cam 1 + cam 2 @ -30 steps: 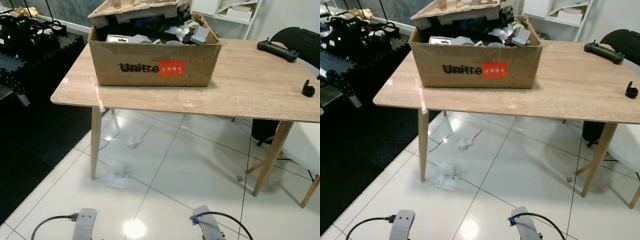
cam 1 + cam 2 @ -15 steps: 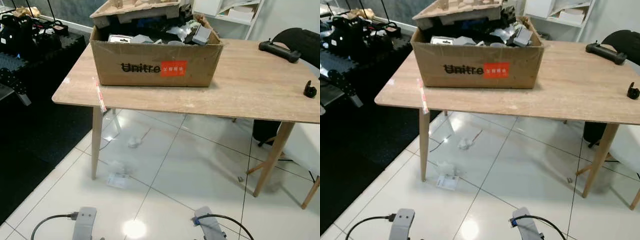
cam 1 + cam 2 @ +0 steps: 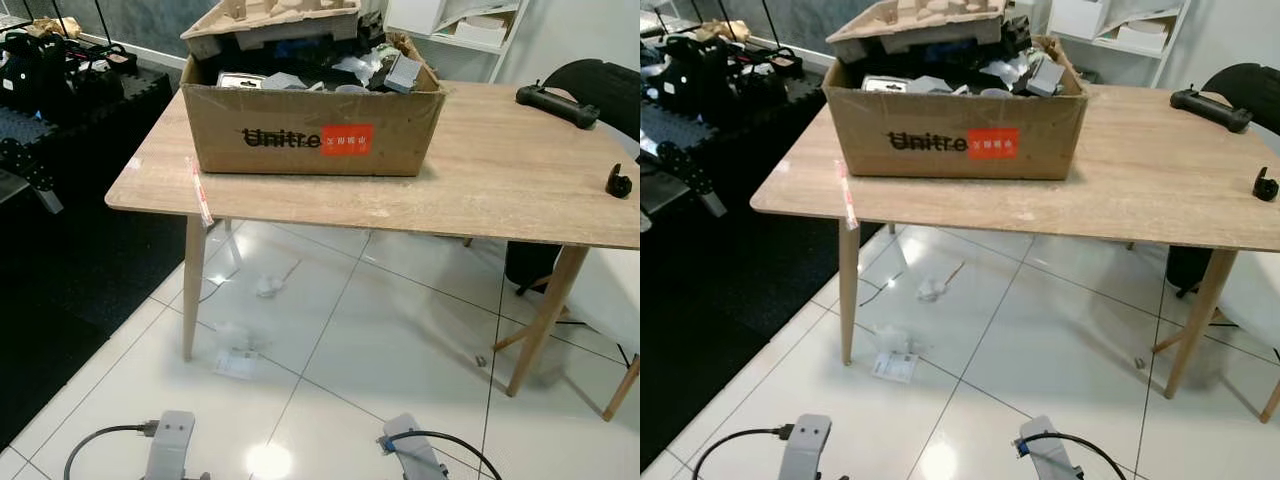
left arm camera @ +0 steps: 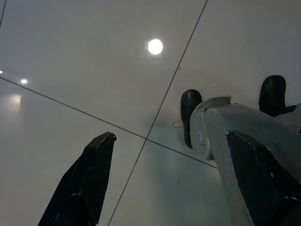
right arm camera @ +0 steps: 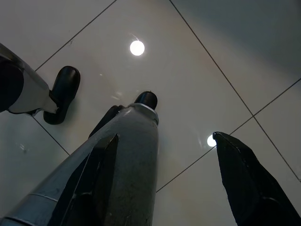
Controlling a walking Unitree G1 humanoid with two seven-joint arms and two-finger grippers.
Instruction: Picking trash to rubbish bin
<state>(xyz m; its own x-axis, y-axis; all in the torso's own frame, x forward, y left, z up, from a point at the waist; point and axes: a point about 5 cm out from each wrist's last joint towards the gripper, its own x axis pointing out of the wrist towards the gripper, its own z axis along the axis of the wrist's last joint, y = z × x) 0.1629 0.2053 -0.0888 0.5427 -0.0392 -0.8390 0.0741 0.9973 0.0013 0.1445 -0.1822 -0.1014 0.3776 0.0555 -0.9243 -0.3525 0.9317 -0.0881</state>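
Trash lies on the white tiled floor under the table's left end. There is a crumpled white paper, a second crumpled piece and a flat paper slip close to the table leg. Both arms hang low at the bottom of the eye views, the left arm and the right arm, well short of the trash. In the left wrist view my left gripper is open over bare tiles. My right gripper is open too, holding nothing, with my own grey leg beyond it.
A wooden table stands ahead, carrying an open cardboard box full of mixed items. A black handle-like object lies at its far right. Dark mats and equipment are on the left, a chair on the right.
The view has shifted slightly as the camera moved. The trash, table and box stay where they were.
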